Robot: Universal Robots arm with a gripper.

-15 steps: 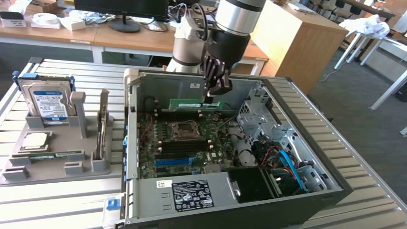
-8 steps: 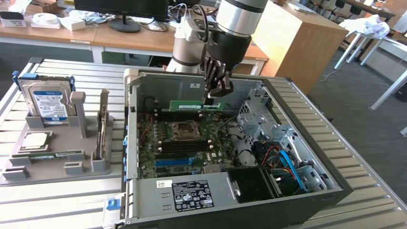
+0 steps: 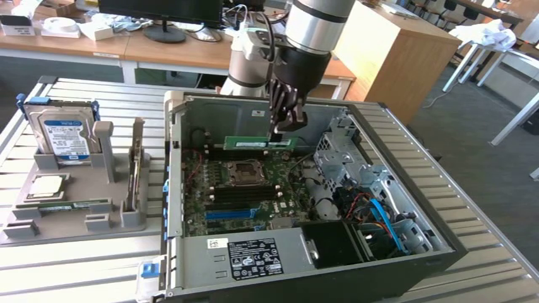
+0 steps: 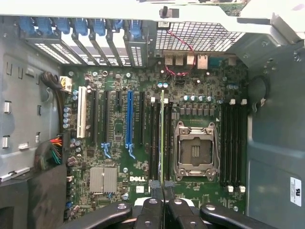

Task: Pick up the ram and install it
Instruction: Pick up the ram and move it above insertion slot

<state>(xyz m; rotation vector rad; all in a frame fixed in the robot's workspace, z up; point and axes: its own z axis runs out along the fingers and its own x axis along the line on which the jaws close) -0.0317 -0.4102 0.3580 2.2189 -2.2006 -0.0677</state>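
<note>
Fingers (image 4: 155, 210) clamped on ram (image 3: 261, 144), edgewise over motherboard (image 3: 244, 189) slots

The arm (image 3: 324, 25) is cut off by the exterior view's top edge. The claw (image 3: 282, 129) covers the ram (image 3: 259, 144) where it grips, hiding that stretch of its upper edge. In the wrist view the ram (image 4: 162, 143) is edge-on, a thin green line, so its chips cannot be made out, and the claw (image 4: 162, 202) is cut by the picture's edge. The print on the case label (image 3: 255, 259) and the hard drive (image 3: 63, 136) is too small to read.
</note>
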